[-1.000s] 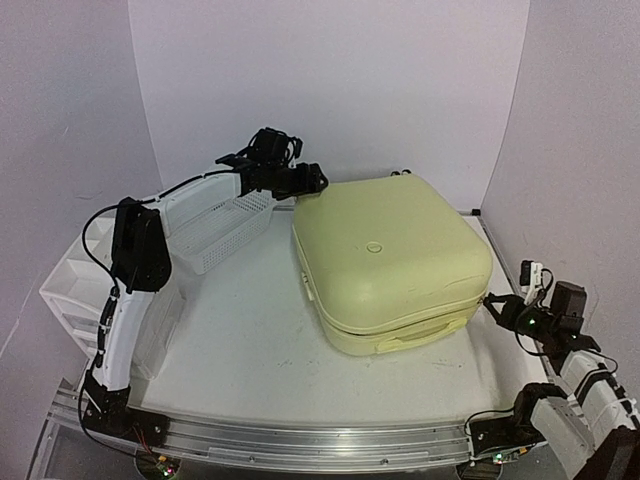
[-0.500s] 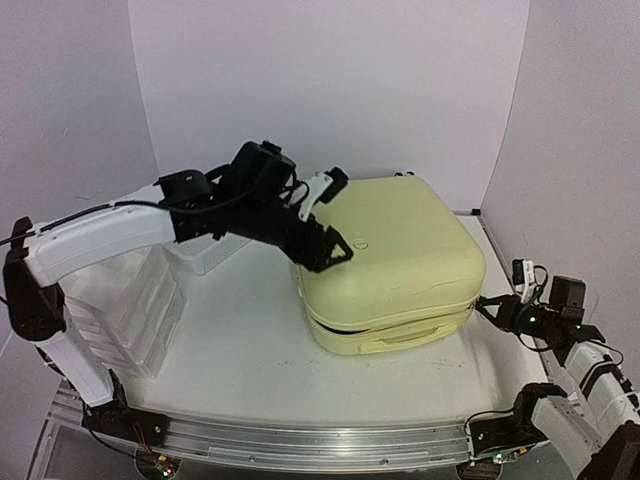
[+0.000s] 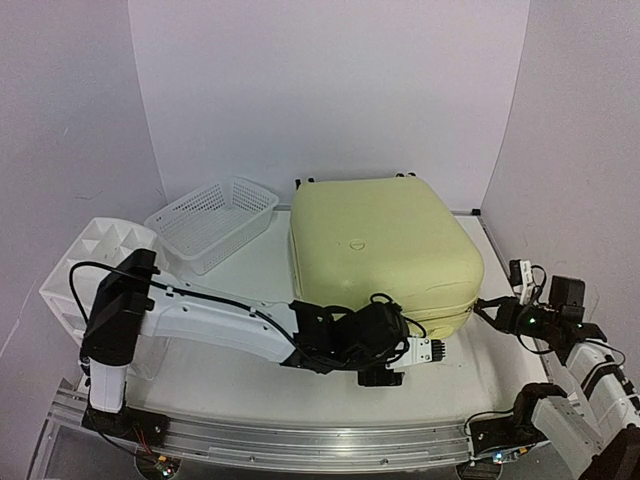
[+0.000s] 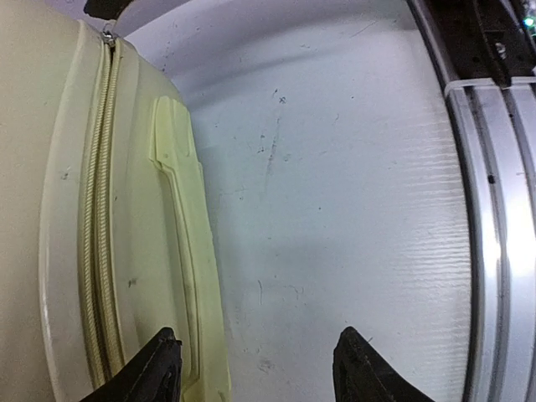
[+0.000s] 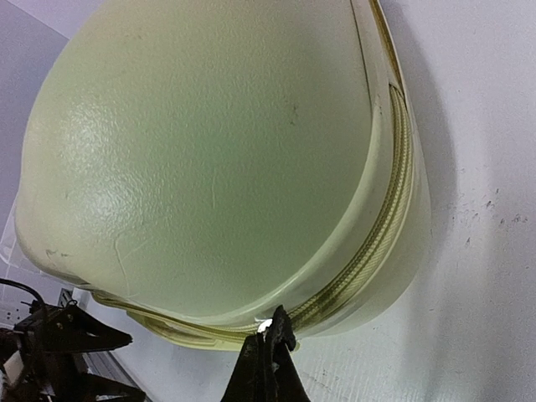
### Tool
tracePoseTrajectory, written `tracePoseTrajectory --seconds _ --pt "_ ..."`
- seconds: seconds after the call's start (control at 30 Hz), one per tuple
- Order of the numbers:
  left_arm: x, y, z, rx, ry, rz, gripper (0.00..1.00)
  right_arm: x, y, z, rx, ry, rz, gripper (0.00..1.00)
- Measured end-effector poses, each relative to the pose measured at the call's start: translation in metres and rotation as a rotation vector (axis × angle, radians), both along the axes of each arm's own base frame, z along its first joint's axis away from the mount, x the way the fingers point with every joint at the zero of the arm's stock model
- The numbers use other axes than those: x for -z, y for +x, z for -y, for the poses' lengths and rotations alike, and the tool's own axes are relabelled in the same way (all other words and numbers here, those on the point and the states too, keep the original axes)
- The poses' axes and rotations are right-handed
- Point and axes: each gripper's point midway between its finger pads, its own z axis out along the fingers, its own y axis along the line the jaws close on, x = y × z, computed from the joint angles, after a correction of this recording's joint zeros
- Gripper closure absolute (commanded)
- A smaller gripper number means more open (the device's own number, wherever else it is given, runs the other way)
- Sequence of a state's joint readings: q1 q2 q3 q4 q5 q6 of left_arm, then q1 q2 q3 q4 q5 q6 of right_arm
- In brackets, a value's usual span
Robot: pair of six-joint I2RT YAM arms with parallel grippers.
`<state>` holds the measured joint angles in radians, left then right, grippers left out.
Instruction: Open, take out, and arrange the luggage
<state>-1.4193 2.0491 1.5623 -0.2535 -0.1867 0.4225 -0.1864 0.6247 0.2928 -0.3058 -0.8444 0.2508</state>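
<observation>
The pale yellow luggage (image 3: 385, 250) lies flat and closed at the middle right of the table. My left gripper (image 3: 425, 352) is low along its front side, open and empty. In the left wrist view (image 4: 260, 373) one finger (image 4: 159, 368) is against the shell by the moulded handle (image 4: 180, 218) and the zipper (image 4: 96, 218). My right gripper (image 3: 487, 308) is at the front right corner. In the right wrist view (image 5: 272, 339) it is shut on a small silvery zipper pull (image 5: 265, 324) at the zipper seam (image 5: 394, 193).
A white mesh basket (image 3: 212, 220) stands at the back left. A white drawer organizer (image 3: 95, 260) is at the left edge, behind my left arm. The metal rail (image 3: 300, 440) runs along the front edge, also in the left wrist view (image 4: 494, 251).
My left arm has swung from the back left, over the luggage, down to its front side. The luggage has turned and shifted slightly. My right gripper stays at the corner.
</observation>
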Motion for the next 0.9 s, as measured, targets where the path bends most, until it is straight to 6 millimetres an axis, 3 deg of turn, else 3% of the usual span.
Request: tracePoseTrajectory --seconds 0.1,0.27,0.37,0.57,0.67,0.7,0.8,0.9 --pt "0.013 0.007 0.013 0.015 0.019 0.06 0.38 0.0 -0.002 -0.001 -0.004 -0.003 0.0 1.0" --pt "0.007 0.019 0.037 0.02 -0.006 0.146 0.38 -0.004 -0.003 -0.001 -0.009 -0.01 0.008 1.0" --pt "0.007 0.027 0.048 0.0 -0.015 0.185 0.44 -0.011 -0.003 -0.002 -0.015 -0.013 0.038 1.0" --pt "0.033 0.042 0.057 -0.048 0.034 0.233 0.5 -0.071 -0.001 -0.011 -0.086 -0.015 0.248 1.0" --pt "0.046 0.044 0.054 -0.066 0.071 0.236 0.53 -0.082 -0.002 -0.012 -0.098 -0.032 0.29 1.0" --pt "0.049 0.044 0.052 -0.073 0.082 0.229 0.55 -0.081 -0.002 -0.011 -0.093 -0.041 0.285 0.94" --pt "0.051 0.047 0.048 -0.101 0.084 0.209 0.56 -0.072 0.004 0.001 -0.006 -0.067 0.206 0.63" --pt "0.057 0.048 0.044 -0.12 0.089 0.186 0.62 -0.051 0.018 0.022 0.143 -0.075 0.05 0.55"
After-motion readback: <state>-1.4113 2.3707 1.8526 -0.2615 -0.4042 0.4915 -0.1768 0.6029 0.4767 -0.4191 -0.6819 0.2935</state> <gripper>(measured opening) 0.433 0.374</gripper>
